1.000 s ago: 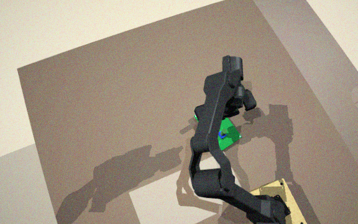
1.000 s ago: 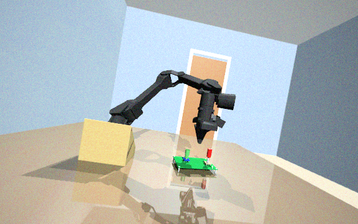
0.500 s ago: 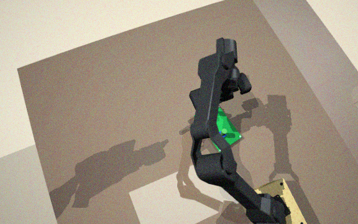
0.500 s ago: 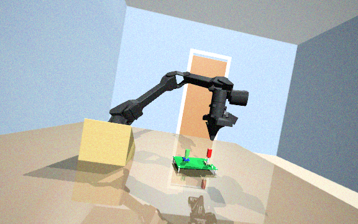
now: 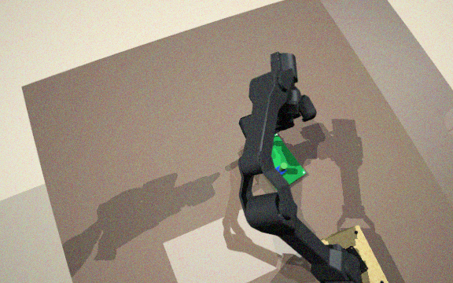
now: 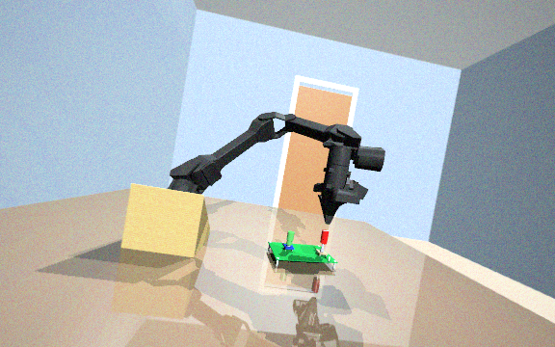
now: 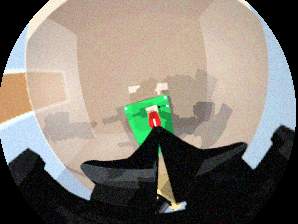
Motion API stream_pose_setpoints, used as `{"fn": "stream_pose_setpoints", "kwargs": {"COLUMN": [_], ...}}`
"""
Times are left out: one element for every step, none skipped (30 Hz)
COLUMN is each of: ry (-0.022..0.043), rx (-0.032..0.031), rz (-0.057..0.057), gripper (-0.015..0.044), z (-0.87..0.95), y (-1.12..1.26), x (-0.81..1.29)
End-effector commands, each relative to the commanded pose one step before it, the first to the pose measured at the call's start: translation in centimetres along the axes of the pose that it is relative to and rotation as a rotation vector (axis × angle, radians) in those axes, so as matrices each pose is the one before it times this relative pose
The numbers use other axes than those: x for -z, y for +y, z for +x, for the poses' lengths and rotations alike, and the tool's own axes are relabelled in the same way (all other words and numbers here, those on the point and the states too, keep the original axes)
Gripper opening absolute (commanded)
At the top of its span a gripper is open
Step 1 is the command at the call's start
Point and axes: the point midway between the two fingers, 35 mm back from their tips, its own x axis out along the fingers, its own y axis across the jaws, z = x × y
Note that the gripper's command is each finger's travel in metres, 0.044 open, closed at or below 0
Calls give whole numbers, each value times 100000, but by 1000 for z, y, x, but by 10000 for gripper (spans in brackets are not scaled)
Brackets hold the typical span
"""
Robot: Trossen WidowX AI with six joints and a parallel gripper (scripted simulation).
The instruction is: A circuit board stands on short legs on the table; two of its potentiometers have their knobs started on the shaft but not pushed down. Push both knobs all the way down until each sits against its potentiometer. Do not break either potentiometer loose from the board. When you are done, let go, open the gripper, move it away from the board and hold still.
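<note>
Closed Gripper Is Hovering Just Above the Red Knob

From here I'm seeing the gripper (image 6: 328, 223) (image 7: 157, 128) pointing down, its fingers pressed together with nothing between them. Just below its tips the red knob (image 6: 325, 236) (image 7: 154, 119) is standing upright, and a pale stretch of shaft is showing beneath it, above its potentiometer (image 7: 151, 108). The green circuit board (image 5: 294, 172) (image 6: 302, 253) (image 7: 140, 125) is resting on short legs below the gripper. Off toward the arm's base side of the gripper, the green knob (image 5: 284, 166) (image 6: 290, 238) is standing over a blue potentiometer (image 6: 288, 247); whether it is sitting fully down, I cannot tell. The black arm (image 5: 263, 130) (image 6: 234, 147) is reaching over from a yellow block (image 5: 371, 255) (image 6: 162, 222), well apart from the gripper.
</note>
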Motion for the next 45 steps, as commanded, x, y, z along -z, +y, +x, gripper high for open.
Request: {"fn": "stream_pose_setpoints", "kwargs": {"ry": [363,-1,-1,0,0,0,0,0,0,0,0,0,0,0,0,0,0,0,0,0,0,0,0,0,0,0,0,0,0,0,0,0,0,0,0,0,0,0,0,0,0,0,0,0,0], "rx": [-791,-8,-9,-8,-5,-2,0,0,0,0,1,1,2,1,-1,-1,-1,-1,-1,-1,-1,-1,-1,-1,-1,-1,-1,-1,-1,-1,-1,-1,-1,-1,-1,-1,-1,-1,-1,-1,-1,-1,-1,1,1], "rz": [925,-2,-2,-2,-1,0,0,0,0,0,0,0,0,0,0,0,0,0,0,0,0,0,0,0,0,0,0,0,0,0,0,0,0,0,0,0,0,0,0,0,0,0,0,0,0], "gripper": [0,0,0,0,0,0,0,0,0,0,0,0,0,0,0,0,0,0,0,0,0,0,0,0,0,0,0,0,0,0,0,0,0,0,0,0,0,0,0,0,0,0,0,0,0], "z": [935,166,166,137,83,28,0,0,0,0,-19,-35,-49,-37,13,17,23,26,27,27,27,27,27,27,27,27,27,27,27,27,27,27,27,27,27,27,27,27,27,27,27,27,27,-24,-36], "y": [68,2,3,2,2,1,0,0,0,0,0,0,0,0,0,0,0,0,0,0,0,0,0,0,0,0,0,0,0,0,0,0,0,0,0,0,0,0,0,0,0,0,0,0,0], "x": [159,3,4,4,3,1,0,0,0,0,0,0,0,0,0,0,0,0,0,0,0,0,0,0,0,0,0,0,0,0,0,0,0,0,0,0,0,0,0,0,0,0,0,0,0]}}
